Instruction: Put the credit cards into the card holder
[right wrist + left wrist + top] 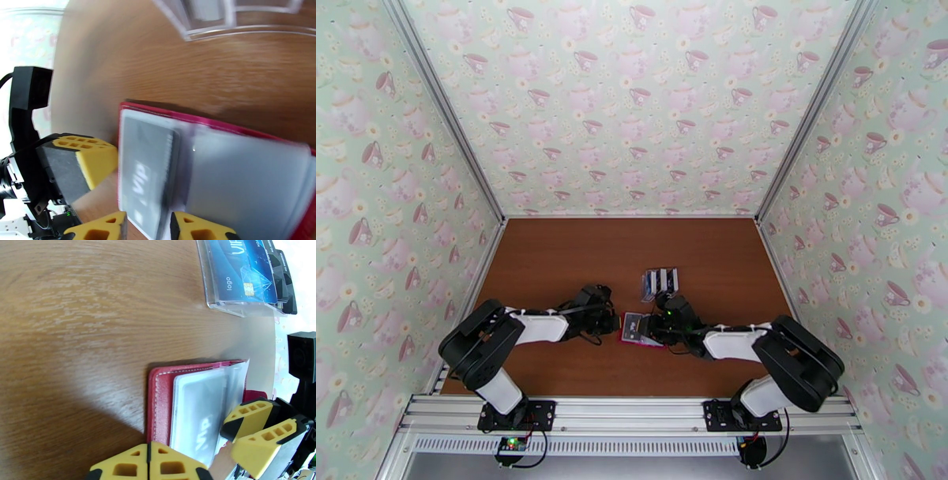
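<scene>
A: On the brown wooden desk (553, 260), where lies the red leather-like folding card holder (160, 398)?
B: Lower centre, open. The thin grey plastic card (144, 173) inside seems stiff, slippery; take its edges. Now the left tool (149, 461) is clenched, the right tool (148, 223) released.

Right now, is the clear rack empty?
No, the left wrist view shows a blue card standing in the clear rack, with dark cards behind it.

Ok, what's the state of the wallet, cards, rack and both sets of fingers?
Card holder: open, clear sleeves facing up.
VIP card: tucked inside a sleeve.
Clear rack: upright, blue card standing in it.
Left fingers: shut, by the holder's edge.
Right fingers: apart, astride the sleeve's edge.
</scene>
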